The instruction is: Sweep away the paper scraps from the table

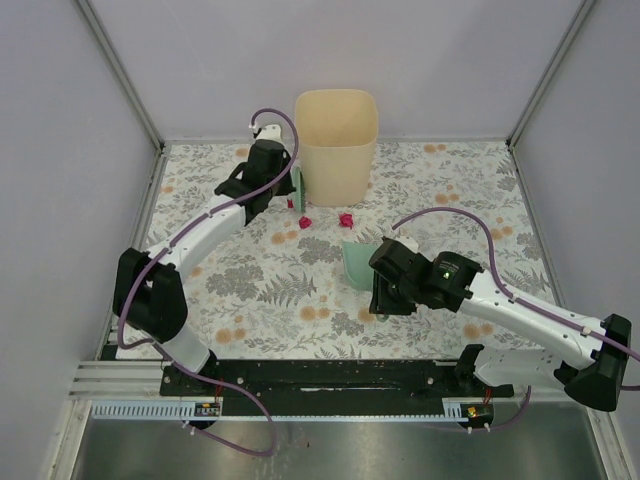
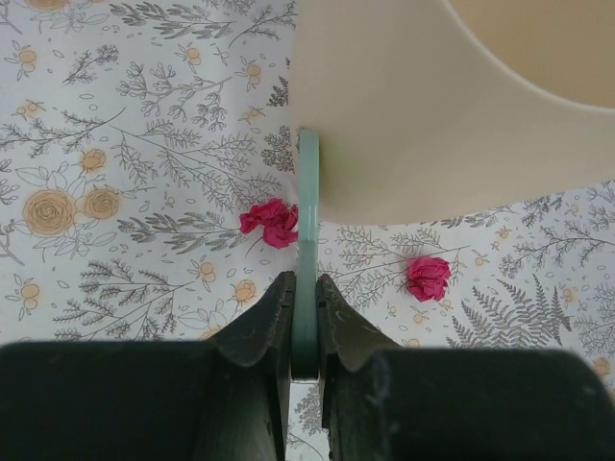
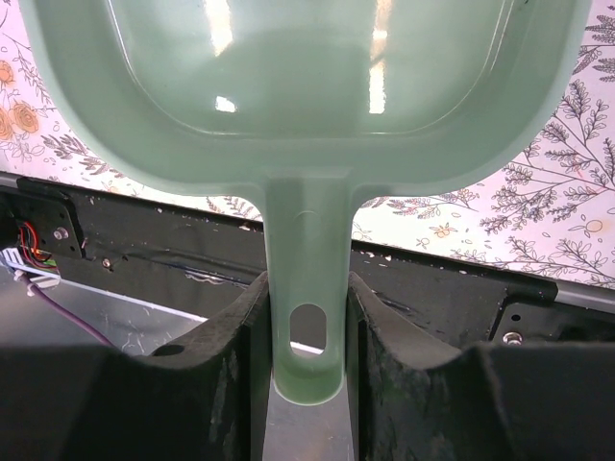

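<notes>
The left hand (image 2: pixel 306 283) squeezes a thin green brush (image 2: pixel 307 192) that touches the smooth beige bin (image 2: pixel 432 106). Three crumpled pink-red paper scraps (image 2: pixel 272 221) lie on the flowery cloth surface (image 2: pixel 125 192) around the brush. The right hand (image 3: pixel 306 288) grips the handle of a shiny green dustpan (image 3: pixel 307 96).

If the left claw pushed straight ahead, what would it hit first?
Probably the beige bin: the green brush held by the left gripper seems to reach its wall. The paper scraps sit to either side.
</notes>
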### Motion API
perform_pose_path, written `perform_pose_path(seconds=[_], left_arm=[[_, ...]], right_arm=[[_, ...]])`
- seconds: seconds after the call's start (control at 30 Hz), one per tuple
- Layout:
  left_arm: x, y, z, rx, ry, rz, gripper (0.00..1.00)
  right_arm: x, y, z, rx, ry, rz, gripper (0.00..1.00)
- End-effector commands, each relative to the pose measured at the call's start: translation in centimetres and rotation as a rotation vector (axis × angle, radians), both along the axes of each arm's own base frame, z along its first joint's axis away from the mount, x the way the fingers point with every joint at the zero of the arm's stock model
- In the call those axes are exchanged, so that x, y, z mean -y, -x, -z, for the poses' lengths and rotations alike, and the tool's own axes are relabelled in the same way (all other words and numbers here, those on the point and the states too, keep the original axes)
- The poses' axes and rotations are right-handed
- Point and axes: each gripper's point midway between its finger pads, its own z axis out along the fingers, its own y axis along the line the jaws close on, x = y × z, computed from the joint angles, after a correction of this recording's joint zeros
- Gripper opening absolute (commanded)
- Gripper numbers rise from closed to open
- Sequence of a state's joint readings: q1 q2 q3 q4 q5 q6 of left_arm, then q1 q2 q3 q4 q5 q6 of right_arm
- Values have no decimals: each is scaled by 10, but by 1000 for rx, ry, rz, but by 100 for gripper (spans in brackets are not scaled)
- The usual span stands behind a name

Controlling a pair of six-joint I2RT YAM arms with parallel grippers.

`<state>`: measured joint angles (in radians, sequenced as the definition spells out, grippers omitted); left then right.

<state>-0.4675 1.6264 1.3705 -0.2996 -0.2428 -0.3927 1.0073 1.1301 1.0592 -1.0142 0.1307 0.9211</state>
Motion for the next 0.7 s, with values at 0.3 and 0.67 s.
perform_pose_path(seconds=[0.3,0.67], left_arm=[[14,-8,13,40,40,58,0],[6,65,21,-11,82,84,0]], right_arm=[[-3,-4,19,5,39,-20,0],[1,0,34,-19,68,-38,0]])
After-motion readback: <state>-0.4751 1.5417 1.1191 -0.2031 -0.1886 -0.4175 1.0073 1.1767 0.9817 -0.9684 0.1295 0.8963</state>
